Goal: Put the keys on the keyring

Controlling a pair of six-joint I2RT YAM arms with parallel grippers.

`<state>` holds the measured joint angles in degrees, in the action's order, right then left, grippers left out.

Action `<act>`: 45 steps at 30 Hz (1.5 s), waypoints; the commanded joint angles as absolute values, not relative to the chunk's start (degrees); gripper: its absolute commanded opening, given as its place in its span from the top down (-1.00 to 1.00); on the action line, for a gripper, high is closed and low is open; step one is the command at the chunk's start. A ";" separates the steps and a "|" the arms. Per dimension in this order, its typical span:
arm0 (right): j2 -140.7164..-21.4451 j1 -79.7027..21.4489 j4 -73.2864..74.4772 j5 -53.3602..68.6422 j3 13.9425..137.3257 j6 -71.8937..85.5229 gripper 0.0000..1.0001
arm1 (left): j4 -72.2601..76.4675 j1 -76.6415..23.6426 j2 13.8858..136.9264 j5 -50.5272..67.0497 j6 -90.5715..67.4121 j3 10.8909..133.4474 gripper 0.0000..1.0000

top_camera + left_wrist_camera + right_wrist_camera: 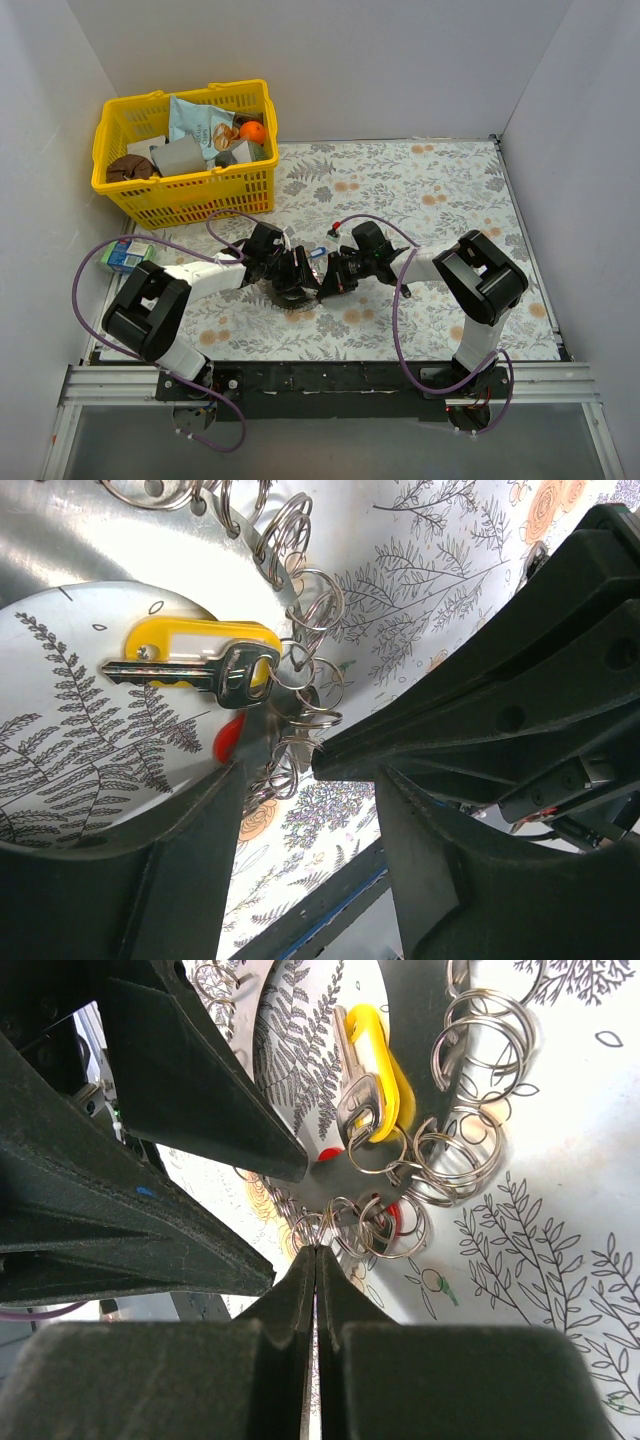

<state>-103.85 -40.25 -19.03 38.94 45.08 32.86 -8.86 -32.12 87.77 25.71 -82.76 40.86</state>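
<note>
The keyring (283, 298) lies mid-table under both grippers; its fringe of small silver rings (300, 590) shows close up in both wrist views. A yellow-headed key (195, 640) with a silver blade hangs on one small ring, also in the right wrist view (382, 1060). A red head (229, 737) shows behind the rings. A blue-headed key (337, 228) lies loose on the cloth behind the grippers. My right gripper (316, 1248) is shut, pinching one small ring of the keyring's fringe. My left gripper (305, 780) is open, its fingers either side of the rings, facing the right gripper.
A yellow basket (180, 195) with packets, boxes and an orange stands at the back left. A blue-green carton (125, 255) lies by the left wall. White walls close in the flowered cloth (450, 190) on three sides. Purple cables loop off both arms.
</note>
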 commanded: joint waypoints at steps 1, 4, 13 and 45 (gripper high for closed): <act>-102.66 -40.61 -18.55 38.15 45.61 31.29 0.97 | -8.79 -32.43 86.58 24.35 -81.92 42.10 -0.07; -102.22 -40.61 -16.88 37.62 45.97 29.80 0.97 | -10.45 -32.43 85.52 22.77 -80.95 43.68 -0.07; -103.10 -40.61 -18.63 39.11 46.32 30.32 0.77 | -11.51 -32.34 83.50 20.83 -80.42 44.91 -0.09; -103.45 -40.69 -22.14 38.93 46.41 32.52 0.33 | -11.78 -32.34 82.62 20.57 -80.59 44.12 -0.14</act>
<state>-104.73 -40.25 -19.57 39.16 45.21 32.38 -11.57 -32.12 85.43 21.41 -81.19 43.64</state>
